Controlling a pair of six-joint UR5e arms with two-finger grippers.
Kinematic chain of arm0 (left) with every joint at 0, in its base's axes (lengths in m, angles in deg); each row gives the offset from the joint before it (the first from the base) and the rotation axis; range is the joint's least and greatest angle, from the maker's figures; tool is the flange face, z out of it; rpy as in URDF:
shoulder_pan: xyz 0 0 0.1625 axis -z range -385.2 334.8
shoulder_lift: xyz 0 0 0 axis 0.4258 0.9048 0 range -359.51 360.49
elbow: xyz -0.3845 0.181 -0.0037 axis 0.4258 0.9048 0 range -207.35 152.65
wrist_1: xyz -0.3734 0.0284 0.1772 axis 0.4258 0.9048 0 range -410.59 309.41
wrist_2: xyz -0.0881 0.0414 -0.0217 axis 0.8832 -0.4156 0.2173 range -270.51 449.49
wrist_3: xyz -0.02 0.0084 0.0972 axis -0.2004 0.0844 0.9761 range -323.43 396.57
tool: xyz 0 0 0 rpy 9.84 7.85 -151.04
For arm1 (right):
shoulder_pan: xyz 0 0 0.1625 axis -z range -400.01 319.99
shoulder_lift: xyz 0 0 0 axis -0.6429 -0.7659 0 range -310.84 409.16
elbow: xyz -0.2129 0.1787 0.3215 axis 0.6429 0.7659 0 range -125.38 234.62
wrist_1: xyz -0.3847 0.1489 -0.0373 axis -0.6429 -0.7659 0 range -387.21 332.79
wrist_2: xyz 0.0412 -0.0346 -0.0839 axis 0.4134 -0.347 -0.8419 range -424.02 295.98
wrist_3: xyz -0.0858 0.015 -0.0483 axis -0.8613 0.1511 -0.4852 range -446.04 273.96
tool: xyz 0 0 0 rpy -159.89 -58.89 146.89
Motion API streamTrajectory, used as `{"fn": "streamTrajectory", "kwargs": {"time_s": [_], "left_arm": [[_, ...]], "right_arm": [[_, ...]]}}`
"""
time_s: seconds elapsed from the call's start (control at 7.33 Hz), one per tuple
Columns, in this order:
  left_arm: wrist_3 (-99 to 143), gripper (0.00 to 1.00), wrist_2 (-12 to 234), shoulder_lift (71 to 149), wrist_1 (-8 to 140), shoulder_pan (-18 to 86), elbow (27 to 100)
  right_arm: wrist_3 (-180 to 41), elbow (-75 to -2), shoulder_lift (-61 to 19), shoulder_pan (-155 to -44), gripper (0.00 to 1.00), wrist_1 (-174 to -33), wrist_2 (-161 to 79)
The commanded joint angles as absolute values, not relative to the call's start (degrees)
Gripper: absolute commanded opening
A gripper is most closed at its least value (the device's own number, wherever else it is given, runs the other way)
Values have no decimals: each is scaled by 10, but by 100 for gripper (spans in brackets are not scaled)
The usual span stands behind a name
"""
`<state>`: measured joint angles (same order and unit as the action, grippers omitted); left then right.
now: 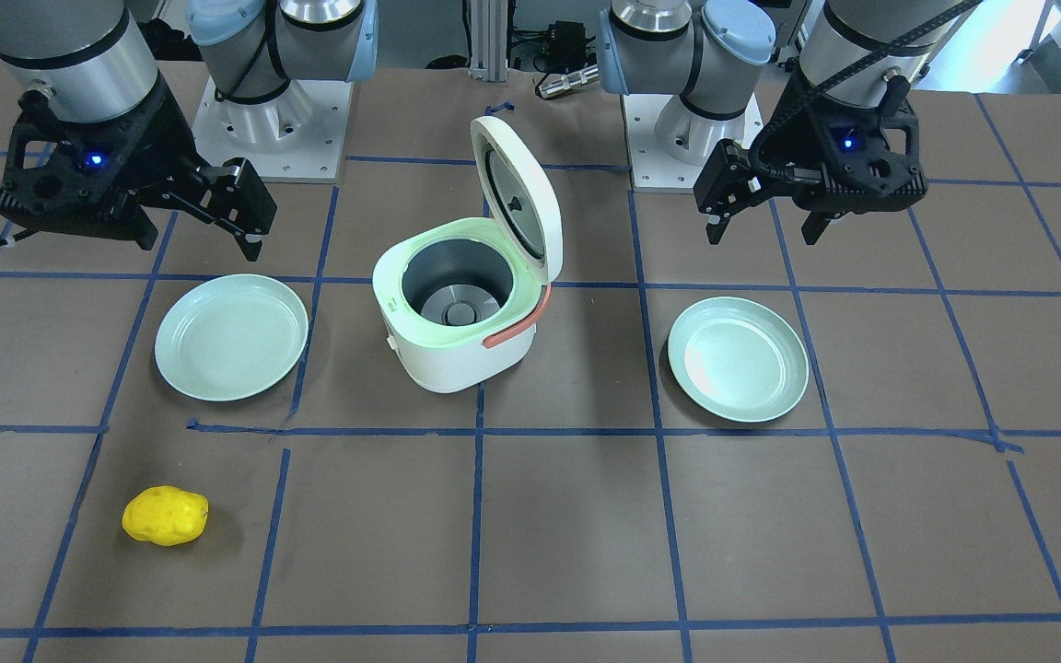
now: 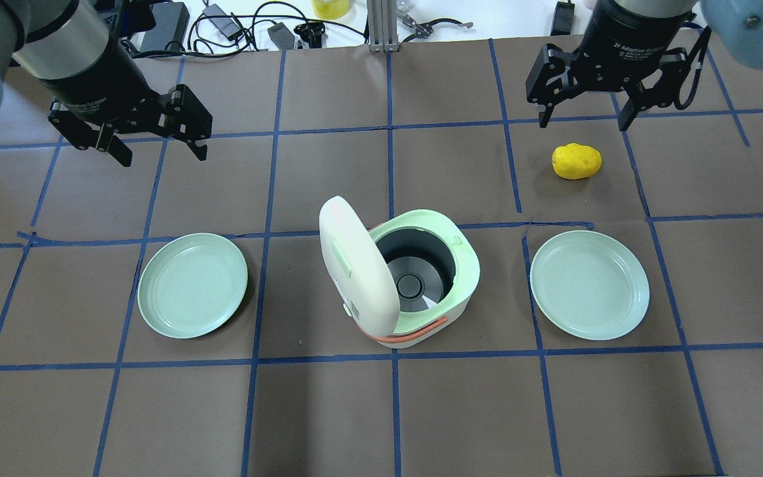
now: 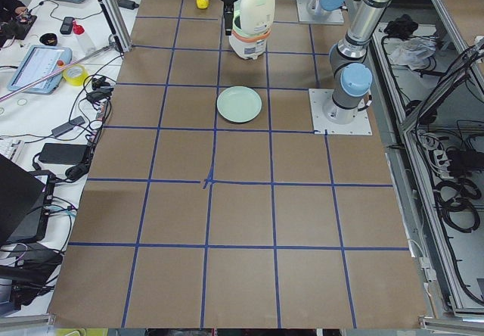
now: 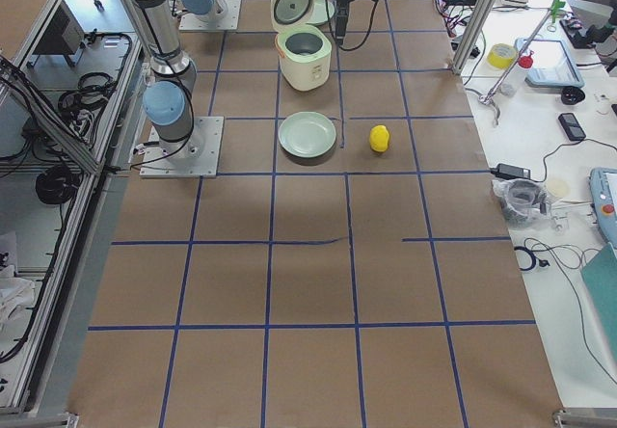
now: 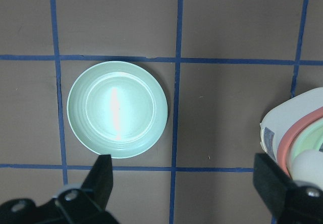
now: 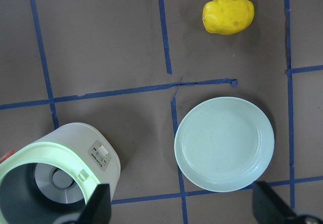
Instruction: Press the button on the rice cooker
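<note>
**Operator:** Where is the unit, and what is the status of both hands?

**Technician:** The rice cooker (image 1: 457, 359) stands mid-table (image 2: 421, 411), between the left plate (image 2: 193, 285) and the right plate (image 2: 590, 285). Its lid (image 2: 355, 265) is raised upright. The left hand (image 2: 161, 154) and right hand (image 2: 583, 122) both hover well apart from it, fingers spread, holding nothing.

**Operator:** Where is the button?

**Technician:** A small control panel (image 6: 100, 156) sits on the body wall just below the rim. The button (image 6: 102, 150) shows best in the right wrist view. That wall faces away from the robot and toward its right, so the right hand looks better placed.

**Operator:** What is the procedure?

**Technician:** Bring the fingers together to form one firm tip. Approach from the panel side, clear of the raised lid, and push square to the wall. The cooker is probably light and unsecured, so press briefly and gently to keep it from sliding or tipping.
</note>
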<state>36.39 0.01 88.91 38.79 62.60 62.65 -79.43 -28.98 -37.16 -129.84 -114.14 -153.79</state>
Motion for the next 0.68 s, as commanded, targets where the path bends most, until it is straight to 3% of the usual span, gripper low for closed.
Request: {"fn": "streamTrajectory", "kwargs": {"time_s": [0.0,0.55], "left_arm": [[364,100,0,889,388,626,627],[364,100,0,889,388,626,627]], "right_arm": [[-794,-290,-376,-1293,100,-1140,-1539],[-791,-290,-380,-1294,100,-1131,-1538]]}}
